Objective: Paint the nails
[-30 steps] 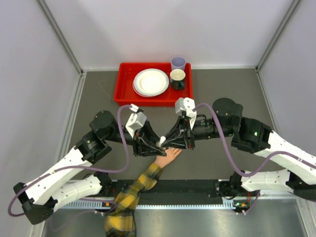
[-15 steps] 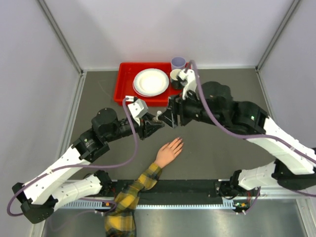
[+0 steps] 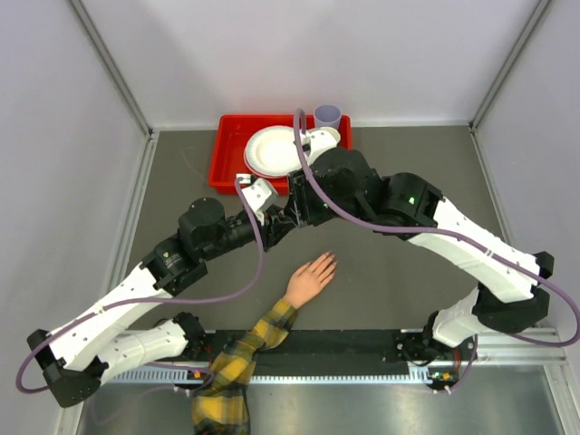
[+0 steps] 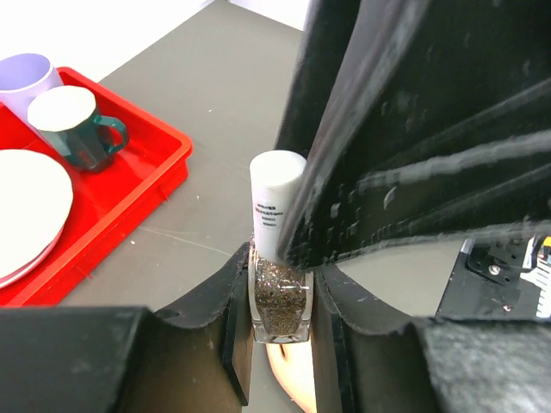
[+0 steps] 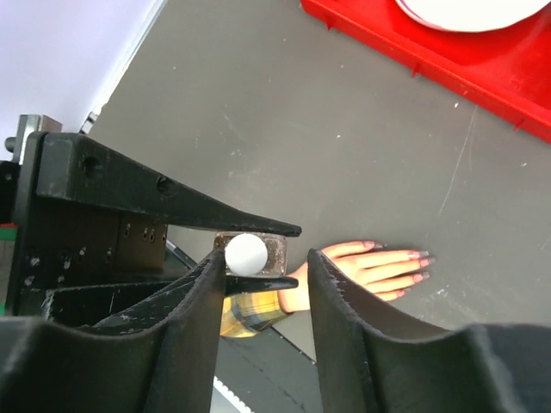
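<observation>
A small clear bottle [image 4: 277,297] of glitter polish with a white cap [image 4: 275,202] stands upright between the pads of my left gripper [image 4: 277,284], which is shut on it. My right gripper [image 5: 267,256] hangs open just above, its jaws apart, with the cap [image 5: 245,254] beside its left finger and not clamped. In the top view both grippers meet at mid-table [image 3: 288,217]. The peach mannequin hand [image 3: 308,279] lies flat below them, apart from both, with its plaid sleeve [image 3: 240,358] toward the near edge. The nails [image 5: 420,258] look pinkish at the fingertips.
A red tray [image 3: 227,168] at the back holds a white plate [image 3: 272,149], a lilac cup [image 3: 327,115] and a dark green mug [image 4: 82,138]. My right arm reaches over the tray's right part. A black rail [image 3: 362,344] runs along the near edge.
Both grippers have drawn back from the mannequin hand toward the tray. The right gripper has gone from shut to open above the bottle. The left one still holds the bottle.
</observation>
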`<action>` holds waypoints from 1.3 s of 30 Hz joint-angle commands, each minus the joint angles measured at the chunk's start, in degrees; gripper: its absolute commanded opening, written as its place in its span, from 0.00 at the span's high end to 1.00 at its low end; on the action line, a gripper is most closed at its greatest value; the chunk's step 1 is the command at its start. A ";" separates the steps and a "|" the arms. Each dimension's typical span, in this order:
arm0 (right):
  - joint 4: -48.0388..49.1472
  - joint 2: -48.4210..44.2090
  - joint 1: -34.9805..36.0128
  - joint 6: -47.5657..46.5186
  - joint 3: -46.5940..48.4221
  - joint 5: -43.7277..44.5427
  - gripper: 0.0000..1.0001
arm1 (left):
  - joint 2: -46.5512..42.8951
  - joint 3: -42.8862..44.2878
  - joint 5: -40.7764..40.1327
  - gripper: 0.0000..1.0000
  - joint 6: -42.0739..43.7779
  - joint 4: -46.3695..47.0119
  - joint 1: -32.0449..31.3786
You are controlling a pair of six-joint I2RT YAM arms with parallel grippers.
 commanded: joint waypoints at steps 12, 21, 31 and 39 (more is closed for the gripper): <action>0.61 1.97 0.51 -2.10 4.69 -1.46 0.68 | 0.39 0.24 0.55 1.00 -0.79 4.23 -0.27; 0.70 1.01 -0.28 -4.64 3.56 -5.94 1.00 | -0.14 0.94 6.60 1.00 -0.79 3.53 -0.18; 15.98 -15.85 -1.95 -22.56 -18.30 -38.58 1.00 | -2.69 2.17 38.92 1.00 -10.00 10.62 0.09; 26.55 -24.66 -2.65 -24.86 -26.07 -55.69 1.00 | 0.65 -1.17 59.35 1.00 -34.09 39.65 0.17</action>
